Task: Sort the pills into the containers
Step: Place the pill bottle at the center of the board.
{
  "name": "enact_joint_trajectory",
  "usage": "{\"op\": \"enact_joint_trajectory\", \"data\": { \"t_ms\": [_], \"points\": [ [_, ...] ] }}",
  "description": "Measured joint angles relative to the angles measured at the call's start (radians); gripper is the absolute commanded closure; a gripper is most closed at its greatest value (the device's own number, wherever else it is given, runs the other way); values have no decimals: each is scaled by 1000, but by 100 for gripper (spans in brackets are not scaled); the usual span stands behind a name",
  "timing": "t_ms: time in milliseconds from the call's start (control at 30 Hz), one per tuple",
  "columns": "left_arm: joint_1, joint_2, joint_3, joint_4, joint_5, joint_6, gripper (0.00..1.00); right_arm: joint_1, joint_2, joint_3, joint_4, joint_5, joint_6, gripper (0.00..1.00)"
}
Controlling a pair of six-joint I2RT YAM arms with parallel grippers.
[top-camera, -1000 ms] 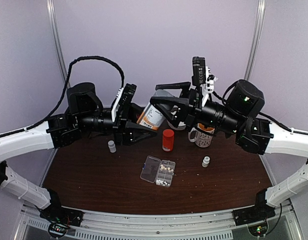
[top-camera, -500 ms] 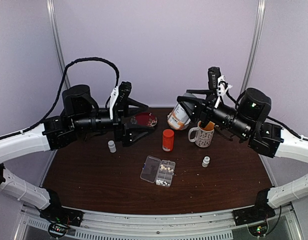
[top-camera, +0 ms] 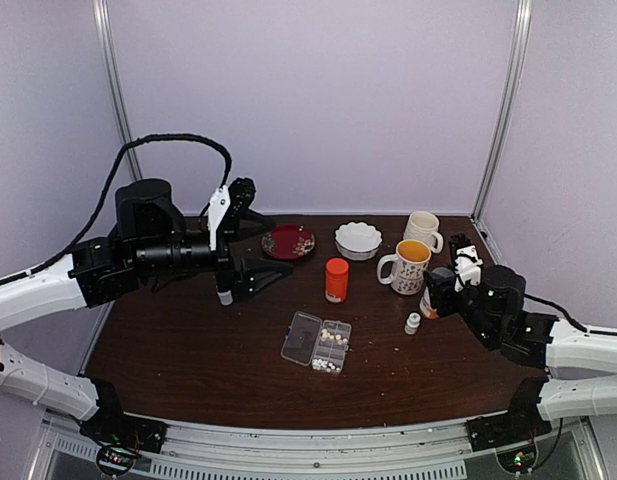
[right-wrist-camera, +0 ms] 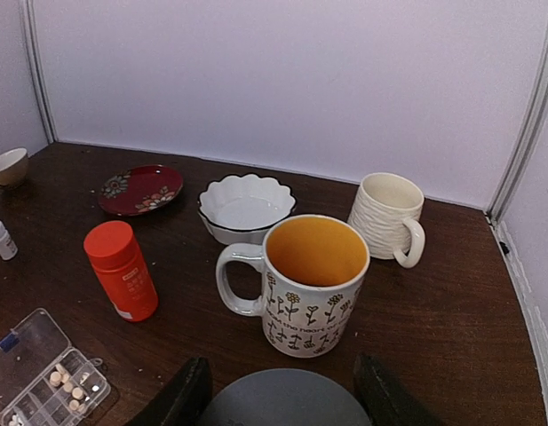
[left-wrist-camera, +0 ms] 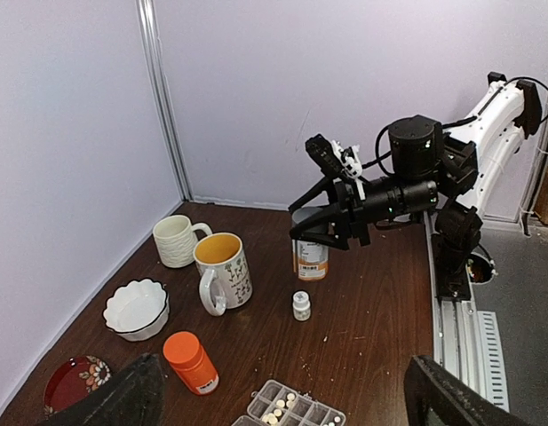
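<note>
White left arm [top-camera: 28, 290] raised, jaws wide, empty; right arm [top-camera: 588, 345] low, jaws clasping bottle [left-wrist-camera: 311, 262]

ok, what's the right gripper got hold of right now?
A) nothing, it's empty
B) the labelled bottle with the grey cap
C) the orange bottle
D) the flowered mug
B: in the left wrist view the right gripper is clamped over the top of the labelled bottle, and its own camera shows the grey cap between its fingers.
</note>
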Motion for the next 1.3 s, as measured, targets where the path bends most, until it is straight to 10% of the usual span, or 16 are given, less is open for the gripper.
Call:
{"op": "enact_joint_trajectory", "data": {
  "t_ms": [600,800,1067,1300],
  "points": [
    [0,27,-16,-77,-105,18,2,-74,367,-98,431,253,101,97],
    [0,35,-19,-77,-108,24,3,-80,474,-124,522,276,136,69],
    [0,57,-19,-78,-105,30,2,-86,494,-134,558,290,163,2],
    [0,65,-19,-85,-101,30,3,-89,468,-121,518,302,170,0]
  ]
}}
